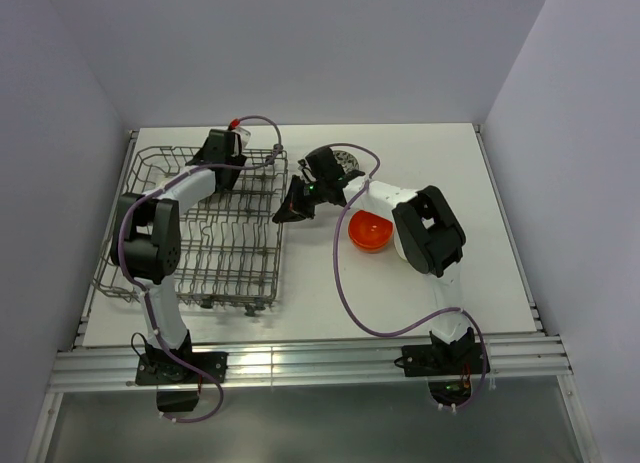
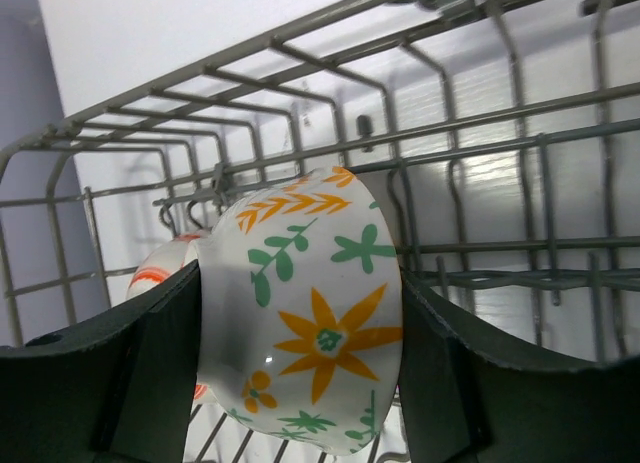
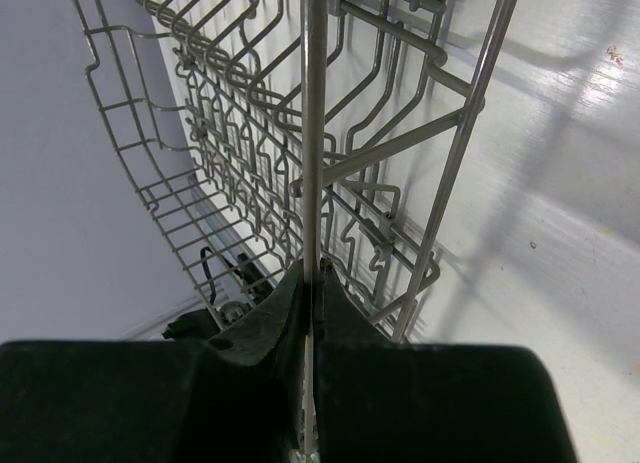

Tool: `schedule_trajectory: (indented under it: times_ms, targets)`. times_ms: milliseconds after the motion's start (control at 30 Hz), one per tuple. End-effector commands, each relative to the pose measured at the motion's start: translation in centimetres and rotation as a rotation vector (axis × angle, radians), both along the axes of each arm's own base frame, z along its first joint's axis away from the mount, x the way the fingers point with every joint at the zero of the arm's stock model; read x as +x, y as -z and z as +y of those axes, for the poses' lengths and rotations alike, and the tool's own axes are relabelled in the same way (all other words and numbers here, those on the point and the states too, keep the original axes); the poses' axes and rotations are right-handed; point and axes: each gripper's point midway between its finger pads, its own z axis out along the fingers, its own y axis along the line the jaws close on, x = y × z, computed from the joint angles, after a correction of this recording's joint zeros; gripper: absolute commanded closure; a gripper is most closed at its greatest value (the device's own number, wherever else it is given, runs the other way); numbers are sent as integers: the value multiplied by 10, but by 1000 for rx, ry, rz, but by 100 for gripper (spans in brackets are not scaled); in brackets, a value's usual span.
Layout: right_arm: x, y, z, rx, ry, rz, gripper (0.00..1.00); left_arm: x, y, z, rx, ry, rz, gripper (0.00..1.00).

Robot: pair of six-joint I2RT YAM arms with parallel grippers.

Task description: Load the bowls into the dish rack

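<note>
Bowl (image 2: 310, 323) sits clamped between left fingers (image 2: 100, 383) at dish rack (image 1: 215, 238); right fingers (image 3: 262, 333) pinch its side wire.

Dish rack (image 1: 215, 248): grey wire, on the bench's left.
Floral bowl (image 2: 305, 303): white, orange-green flowers, on edge, rack's far end.
Orange bowl (image 1: 368, 230): glossy, upright, right of rack.

Bright, even overhead light. Glare whitens the table (image 3: 560, 183), crossed by soft shadows from the dish rack (image 3: 313, 133); close foreground blurs.
</note>
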Motion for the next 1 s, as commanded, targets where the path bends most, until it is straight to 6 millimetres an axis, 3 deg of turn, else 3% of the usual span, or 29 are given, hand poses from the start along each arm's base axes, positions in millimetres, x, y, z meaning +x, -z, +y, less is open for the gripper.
schedule_trajectory:
  times_ms: [0, 100, 267, 333, 367, 400, 433, 500, 967]
  targets:
    - [4, -5, 0, 3, -48, -60, 100, -25, 15, 28, 88, -76, 90, 100]
    - [4, -4, 0, -1, -51, -63, 100, -27, 23, 39, 152, -118, 98, 100]
    - [5, -4, -1, -1, -54, -63, 100, -25, 27, 36, 148, -113, 86, 100]
    - [5, -4, 0, -1, -54, -63, 100, -23, 29, 30, 116, -95, 90, 82]
    - [4, -3, -1, -1, -54, -59, 100, -24, 31, 29, 107, -89, 102, 65]
    - [5, -3, 0, -1, -53, -62, 100, -22, 29, 26, 94, -84, 100, 26]
    - [4, -3, -1, -2, -53, -61, 100, -22, 31, 22, 73, -72, 108, 10]
    - [5, -3, -1, -3, -54, -61, 100, -23, 33, 18, 54, -58, 127, 1]
    - [7, -5, 0, -3, -52, -67, 100, -32, 26, -18, -131, 49, 201, 0]
